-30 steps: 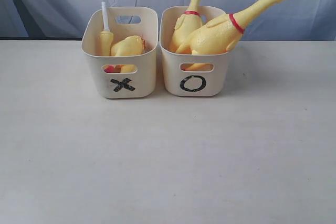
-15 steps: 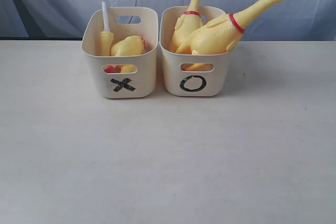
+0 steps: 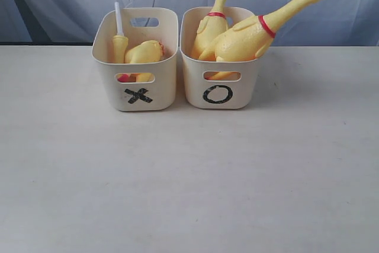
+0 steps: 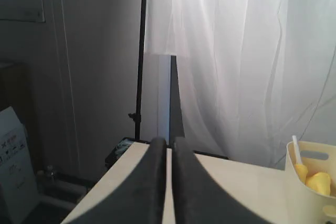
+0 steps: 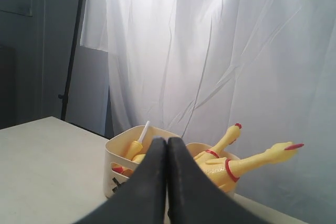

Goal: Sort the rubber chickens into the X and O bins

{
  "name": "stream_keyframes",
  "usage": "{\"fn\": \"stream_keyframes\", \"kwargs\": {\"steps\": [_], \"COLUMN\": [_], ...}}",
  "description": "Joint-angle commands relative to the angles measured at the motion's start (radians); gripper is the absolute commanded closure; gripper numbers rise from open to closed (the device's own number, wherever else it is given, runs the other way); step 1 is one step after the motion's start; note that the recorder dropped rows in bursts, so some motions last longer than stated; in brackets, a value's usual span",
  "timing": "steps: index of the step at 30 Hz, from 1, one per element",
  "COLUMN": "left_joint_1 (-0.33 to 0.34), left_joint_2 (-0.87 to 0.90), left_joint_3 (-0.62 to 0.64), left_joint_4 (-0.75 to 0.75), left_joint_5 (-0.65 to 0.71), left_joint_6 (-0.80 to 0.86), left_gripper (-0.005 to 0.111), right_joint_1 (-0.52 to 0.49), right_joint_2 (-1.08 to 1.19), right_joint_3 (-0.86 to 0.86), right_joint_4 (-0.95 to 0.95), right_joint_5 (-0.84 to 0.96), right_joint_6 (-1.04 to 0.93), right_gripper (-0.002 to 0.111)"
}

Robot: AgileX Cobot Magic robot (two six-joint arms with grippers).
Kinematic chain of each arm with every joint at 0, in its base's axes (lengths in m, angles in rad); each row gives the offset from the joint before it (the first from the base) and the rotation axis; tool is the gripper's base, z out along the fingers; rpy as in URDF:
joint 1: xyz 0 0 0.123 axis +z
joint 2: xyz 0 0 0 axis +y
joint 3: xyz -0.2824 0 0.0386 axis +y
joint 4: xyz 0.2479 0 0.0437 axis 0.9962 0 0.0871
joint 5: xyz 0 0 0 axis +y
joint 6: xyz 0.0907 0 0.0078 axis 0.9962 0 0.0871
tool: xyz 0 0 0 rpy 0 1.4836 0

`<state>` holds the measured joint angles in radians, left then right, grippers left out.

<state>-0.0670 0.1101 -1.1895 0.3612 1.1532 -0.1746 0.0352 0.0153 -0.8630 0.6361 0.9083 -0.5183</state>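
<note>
The left end effector [image 4: 169, 142] has its 2 dark fingers drawn almost together, with only a thin slit between them, and it holds nothing. The right end effector [image 5: 167, 142] has its fingers pressed flat against each other and is also empty. Both sit well apart from the bins, and neither appears in the exterior view.

Further out on the worktop [image 3: 189, 182], the X bin [image 3: 106, 84] stands on the left. The O bin [image 3: 247, 87] is just beside it on the right, their walls nearly touching.

The X bin holds the 2 broken pieces. The headless body [image 3: 144, 53] lies inside, and next to it is the neck piece [image 3: 119, 45], whose white tube pokes up above the rim.

The O bin holds the 2 whole birds. The upright chicken [image 3: 214, 28] stands with its neck straight up. The leaning chicken [image 3: 249, 37] slants its neck out over the rim toward the right.

No chicken lies on the open worktop. By my reading the sorting looks finished: all 4 pieces are binned, broken ones under X and whole ones under O. I see nothing left to pick up, though the floor of each bin is hidden from view.
</note>
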Motion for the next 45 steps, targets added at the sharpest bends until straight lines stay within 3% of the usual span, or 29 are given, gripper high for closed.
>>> {"fn": "stream_keyframes", "kwargs": {"steps": [1,10,17,20,23,28,34,36,45], "left_joint_1": [0.005,0.005,0.005,0.005,0.005,0.005,0.005,0.005,0.005], "left_joint_2": [-0.008,-0.004,-0.004,0.0,0.002,0.006,0.006,-0.004,-0.105], "left_joint_3": [0.073,0.136,0.136,0.153,0.235,0.434,0.642,0.705,0.962], "left_joint_4": [0.006,0.01,0.016,-0.033,-0.136,-0.361,-0.315,-0.315,-0.168], "left_joint_5": [-0.003,0.018,0.018,0.003,-0.116,-0.591,-1.025,-1.086,-1.078], "left_joint_6": [-0.004,-0.004,-0.004,-0.004,-0.004,-0.004,-0.004,-0.004,-0.004], "left_gripper": [0.102,0.102,0.102,0.102,0.102,0.102,0.102,0.102,0.102], "right_joint_1": [-0.003,-0.003,-0.003,-0.003,-0.003,-0.003,-0.003,-0.003,-0.003], "right_joint_2": [-0.004,-0.008,-0.012,-0.012,-0.012,-0.012,-0.012,-0.012,-0.012], "right_joint_3": [0.004,0.009,0.137,0.215,0.288,0.394,0.499,0.534,0.688], "right_joint_4": [0.004,-0.042,-0.361,-0.389,-0.414,-0.502,-0.523,-0.523,-0.523], "right_joint_5": [0.0,-0.055,-0.653,-0.846,-0.891,-0.935,-1.001,-1.001,-0.994], "right_joint_6": [-0.003,-0.003,-0.003,-0.003,-0.003,-0.003,-0.003,-0.003,-0.003], "right_gripper": [0.108,0.108,0.108,0.108,0.108,0.108,0.108,0.108,0.108]}}
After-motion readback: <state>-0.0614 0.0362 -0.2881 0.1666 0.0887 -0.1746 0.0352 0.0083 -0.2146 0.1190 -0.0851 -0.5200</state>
